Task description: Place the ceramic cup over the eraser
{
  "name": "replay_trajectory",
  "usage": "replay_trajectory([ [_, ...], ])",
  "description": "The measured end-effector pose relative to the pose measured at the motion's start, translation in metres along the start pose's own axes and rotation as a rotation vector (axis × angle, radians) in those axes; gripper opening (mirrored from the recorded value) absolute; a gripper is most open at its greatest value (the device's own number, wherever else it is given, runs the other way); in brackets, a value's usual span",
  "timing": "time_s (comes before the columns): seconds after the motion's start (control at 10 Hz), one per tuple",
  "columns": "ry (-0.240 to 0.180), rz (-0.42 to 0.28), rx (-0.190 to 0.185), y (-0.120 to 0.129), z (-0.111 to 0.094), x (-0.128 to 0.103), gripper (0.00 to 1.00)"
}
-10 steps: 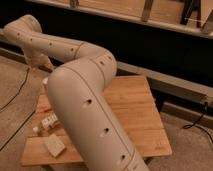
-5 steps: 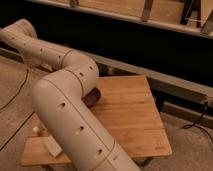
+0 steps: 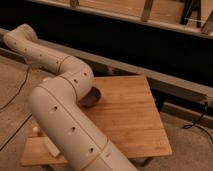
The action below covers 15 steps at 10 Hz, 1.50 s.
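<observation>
Ceramic cup and small black eraser are both hidden. The robot's thick off-white arm (image 3: 65, 125) rises from the near edge and lies across the left half of the light bamboo desk (image 3: 131, 117), covering the part where they most likely sit. Its far link runs up and away to the upper left, probably to bring the gripper down on that side. The gripper itself is past the link's end and unseen, so I cannot tell whether the jaws stand wide, narrow or hold anything. A small dark red-brown bowl (image 3: 93, 96) peeps out from behind the elbow, near the desk's middle. Just left of the arm, by the desk's left edge, a small pale scrap (image 3: 36, 129) shows. Whether it belongs to the cup cannot be told. Nothing of the cup's shape, tilt or finish shows.
</observation>
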Motion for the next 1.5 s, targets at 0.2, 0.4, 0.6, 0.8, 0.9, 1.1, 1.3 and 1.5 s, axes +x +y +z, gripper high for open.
replay_trajectory([
  [0.2,0.015,0.003,0.007,-0.003,0.017,0.004,0.65],
  [0.4,0.010,0.004,0.008,-0.007,0.030,0.004,0.65],
  [0.6,-0.027,0.005,-0.033,-0.005,0.036,-0.001,0.65],
  [0.8,-0.066,0.003,-0.098,0.001,0.034,-0.002,0.65],
  [0.9,-0.075,-0.004,-0.136,0.004,0.035,0.004,0.65],
  [1.1,-0.073,-0.017,-0.167,0.005,0.036,0.015,0.65],
  [1.3,-0.065,-0.031,-0.183,0.004,0.041,0.027,0.65],
  [1.5,-0.067,-0.048,-0.189,0.007,0.045,0.032,0.65],
])
